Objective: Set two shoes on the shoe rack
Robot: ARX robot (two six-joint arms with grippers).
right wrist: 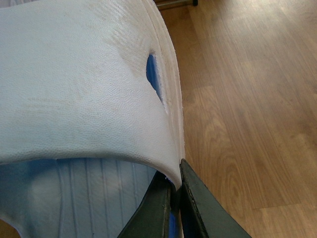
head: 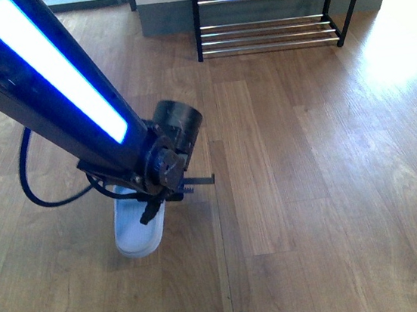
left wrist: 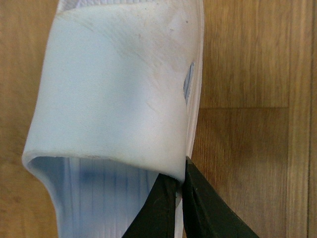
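The shoe rack [head: 271, 11] stands far and right of the white slide [head: 136, 229], which lies near-left, its long axis running near to far. The left gripper [left wrist: 179, 192] pinches its strap [left wrist: 109, 89] edge. The right gripper [right wrist: 177, 193] pinches a second slide [right wrist: 84, 89]; where that one sits cannot be told.

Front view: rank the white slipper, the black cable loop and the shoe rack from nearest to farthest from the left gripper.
1. The white slipper, directly under the left gripper, its strap edge pinched between the fingers.
2. The black cable loop, hanging off to the gripper's left.
3. The shoe rack, far ahead by the wall, to the right.
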